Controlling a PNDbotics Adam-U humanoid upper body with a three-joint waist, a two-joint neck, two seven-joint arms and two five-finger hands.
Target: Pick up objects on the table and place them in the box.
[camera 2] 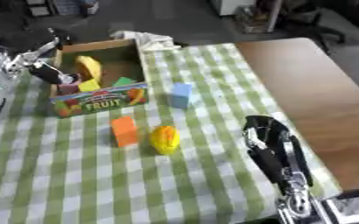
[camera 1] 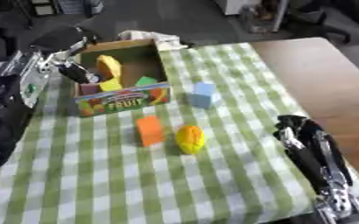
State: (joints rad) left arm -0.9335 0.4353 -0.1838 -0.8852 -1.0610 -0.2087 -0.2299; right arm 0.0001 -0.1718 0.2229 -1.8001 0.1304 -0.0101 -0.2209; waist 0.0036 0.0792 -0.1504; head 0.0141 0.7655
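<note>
A cardboard box [camera 1: 153,52] with a FRUIT label on its front stands at the back left of the checked cloth. In it lie a large yellow piece [camera 1: 107,65], a small yellow block [camera 1: 110,85], a green piece [camera 1: 146,81] and a purple block [camera 1: 89,89]. My left hand [camera 1: 75,72] reaches over the box's left wall, fingers straight and pointing nearly sideways just above the purple block, holding nothing that I can see. On the cloth in front of the box are a blue block [camera 1: 204,94], an orange block [camera 1: 149,130] and a round yellow piece with orange marks. My right hand [camera 2: 265,133] rests open at the lower right.
The green-and-white checked cloth [camera 1: 98,183] covers most of the table. A bare wooden tabletop [camera 1: 320,74] runs along the right side. A crumpled white cloth [camera 1: 163,40] lies behind the box. My left arm fills the left edge.
</note>
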